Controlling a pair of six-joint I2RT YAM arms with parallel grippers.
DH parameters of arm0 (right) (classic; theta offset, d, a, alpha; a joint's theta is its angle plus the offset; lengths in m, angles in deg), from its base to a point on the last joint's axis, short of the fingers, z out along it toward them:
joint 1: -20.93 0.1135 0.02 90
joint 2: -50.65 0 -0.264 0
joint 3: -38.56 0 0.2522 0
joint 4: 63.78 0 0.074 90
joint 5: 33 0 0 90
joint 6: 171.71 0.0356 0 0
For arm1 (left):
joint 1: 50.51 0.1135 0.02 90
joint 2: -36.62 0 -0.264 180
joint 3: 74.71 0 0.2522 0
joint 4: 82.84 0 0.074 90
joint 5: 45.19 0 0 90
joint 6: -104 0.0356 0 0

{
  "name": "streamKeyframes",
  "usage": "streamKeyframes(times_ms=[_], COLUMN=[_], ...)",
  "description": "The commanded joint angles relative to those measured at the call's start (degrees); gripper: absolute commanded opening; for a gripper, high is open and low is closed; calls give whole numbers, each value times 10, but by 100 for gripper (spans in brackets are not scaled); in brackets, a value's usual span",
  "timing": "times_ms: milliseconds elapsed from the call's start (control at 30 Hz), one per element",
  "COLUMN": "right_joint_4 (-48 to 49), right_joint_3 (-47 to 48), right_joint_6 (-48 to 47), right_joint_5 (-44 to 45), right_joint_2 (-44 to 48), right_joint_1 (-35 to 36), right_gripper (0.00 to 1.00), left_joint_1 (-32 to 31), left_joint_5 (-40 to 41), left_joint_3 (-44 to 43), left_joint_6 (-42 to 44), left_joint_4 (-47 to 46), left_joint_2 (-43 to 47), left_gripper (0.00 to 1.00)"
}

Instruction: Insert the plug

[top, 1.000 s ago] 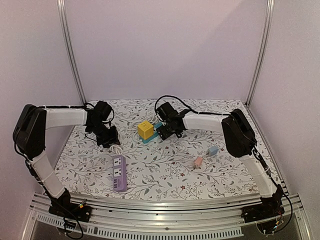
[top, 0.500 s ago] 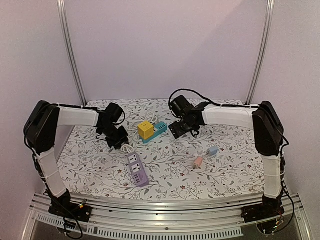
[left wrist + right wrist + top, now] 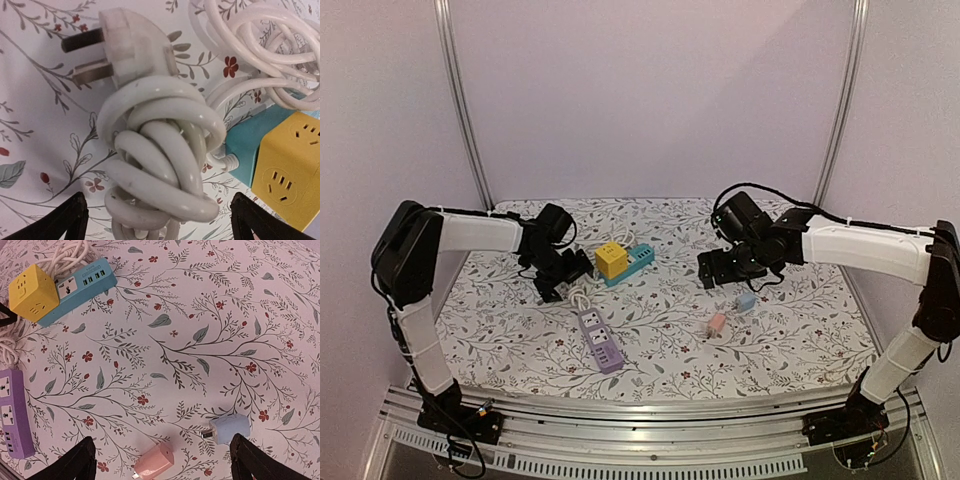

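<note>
A white plug (image 3: 132, 47) with dark prongs lies on the floral cloth beside its knotted white cord (image 3: 160, 155). My left gripper (image 3: 160, 222) stands open around the cord bundle, both fingers well clear of it. In the top view the left gripper (image 3: 563, 275) sits just above the purple power strip (image 3: 599, 341). A pink plug (image 3: 154, 461) and a pale blue plug (image 3: 230, 429) lie loose under my right gripper (image 3: 162, 456), which is open and holds nothing. From above, the right gripper (image 3: 720, 268) hovers behind the blue plug (image 3: 746, 300) and the pink plug (image 3: 717, 323).
A yellow cube socket (image 3: 611, 260) leans on a teal power strip (image 3: 632, 263) at mid-table, both also in the right wrist view as cube (image 3: 32, 292) and strip (image 3: 80, 284). Loose white cord (image 3: 578, 295) runs to the purple strip. Metal posts and white walls enclose the table.
My left gripper has opened and let go of the cord bundle, after dragging the purple strip rightward. My right arm has swung right, away from the teal strip, to above the pink and blue plugs.
</note>
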Motion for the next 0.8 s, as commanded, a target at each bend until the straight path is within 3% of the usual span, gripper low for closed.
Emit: streamKeyframes(times_ms=[0,200,367,500,633,767], right_joint_4=[-39,-66,-113,-85,-100,-74], right_joint_3=[-24,-26,39,49,37,-39], right_joint_6=[72,115,133,141,184,270], right_joint_5=[-14,-31,-7,-56,-146,-167], right_joint_2=[51,82,67,78,63,105], right_joint_1=[1,-5,-6,-21,-86,-128], right_gripper=[92,97,98,99,99,99], left_joint_1=[-10,-27,-110,-184,-276,-314], left_joint_5=[52,136,230,259,365,398], left_joint_3=[-37,-79,-129,-146,-141,-120], left_joint_6=[46,162,283,363,444,455], left_joint_4=[62,139,189,182,138,78], left_joint_2=[46,110,141,148,154,158], left_gripper=[99,100,99,100,99,99])
